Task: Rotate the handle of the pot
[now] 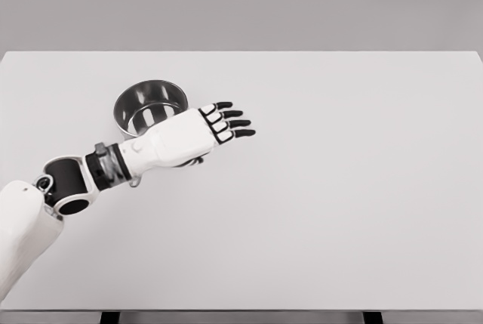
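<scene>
Silver pot (151,103), white table (339,211)

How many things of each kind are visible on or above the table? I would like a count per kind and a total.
Metal pot: 1
Robot hand, the left hand, fingers spread, holding nothing: 1
White table: 1
Total: 3

The right arm is not in view.
</scene>
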Controlling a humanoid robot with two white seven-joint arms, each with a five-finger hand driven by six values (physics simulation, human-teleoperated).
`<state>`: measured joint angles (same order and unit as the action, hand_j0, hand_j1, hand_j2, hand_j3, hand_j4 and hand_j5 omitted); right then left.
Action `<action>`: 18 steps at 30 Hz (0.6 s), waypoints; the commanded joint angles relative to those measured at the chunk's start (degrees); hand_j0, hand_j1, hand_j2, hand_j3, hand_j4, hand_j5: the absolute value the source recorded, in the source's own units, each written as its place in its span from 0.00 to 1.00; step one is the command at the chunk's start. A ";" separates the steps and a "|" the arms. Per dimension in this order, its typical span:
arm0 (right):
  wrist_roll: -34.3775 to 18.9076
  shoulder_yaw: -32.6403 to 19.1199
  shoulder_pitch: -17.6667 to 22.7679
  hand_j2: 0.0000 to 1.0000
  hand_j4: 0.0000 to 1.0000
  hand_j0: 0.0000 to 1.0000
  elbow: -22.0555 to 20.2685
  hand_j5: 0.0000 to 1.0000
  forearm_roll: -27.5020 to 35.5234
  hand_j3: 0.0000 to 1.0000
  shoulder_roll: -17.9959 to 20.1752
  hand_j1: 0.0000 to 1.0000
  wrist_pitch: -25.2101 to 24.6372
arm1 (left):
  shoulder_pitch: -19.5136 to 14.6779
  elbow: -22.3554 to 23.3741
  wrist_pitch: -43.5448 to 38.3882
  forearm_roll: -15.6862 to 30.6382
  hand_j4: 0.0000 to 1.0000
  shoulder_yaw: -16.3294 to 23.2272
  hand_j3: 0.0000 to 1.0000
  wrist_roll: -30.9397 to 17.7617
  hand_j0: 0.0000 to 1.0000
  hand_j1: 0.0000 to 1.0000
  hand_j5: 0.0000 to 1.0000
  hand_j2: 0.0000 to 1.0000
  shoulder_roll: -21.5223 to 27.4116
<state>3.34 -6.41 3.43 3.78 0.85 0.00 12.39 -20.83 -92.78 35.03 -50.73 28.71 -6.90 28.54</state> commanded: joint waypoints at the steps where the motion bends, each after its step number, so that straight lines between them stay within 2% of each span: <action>1: 0.00 -0.01 0.00 1.00 1.00 1.00 0.00 1.00 0.02 1.00 0.00 1.00 0.00 | 0.44 -0.03 -0.03 0.37 1.00 -0.32 1.00 0.04 1.00 1.00 1.00 1.00 0.37; 5: 0.00 -0.01 -0.09 1.00 1.00 1.00 0.00 1.00 0.02 1.00 0.00 1.00 0.00 | 1.06 1.72 -0.03 0.45 1.00 -0.76 1.00 0.04 1.00 1.00 1.00 1.00 1.78; 18: 0.00 -0.01 0.00 1.00 1.00 1.00 0.00 1.00 0.02 1.00 0.00 1.00 0.00 | 2.29 1.81 -0.03 1.16 1.00 -2.25 1.00 0.48 1.00 1.00 1.00 1.00 5.73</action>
<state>3.34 -6.40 3.43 3.78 0.85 0.00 12.39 -18.28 -90.91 35.03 -50.07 26.85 -6.45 33.59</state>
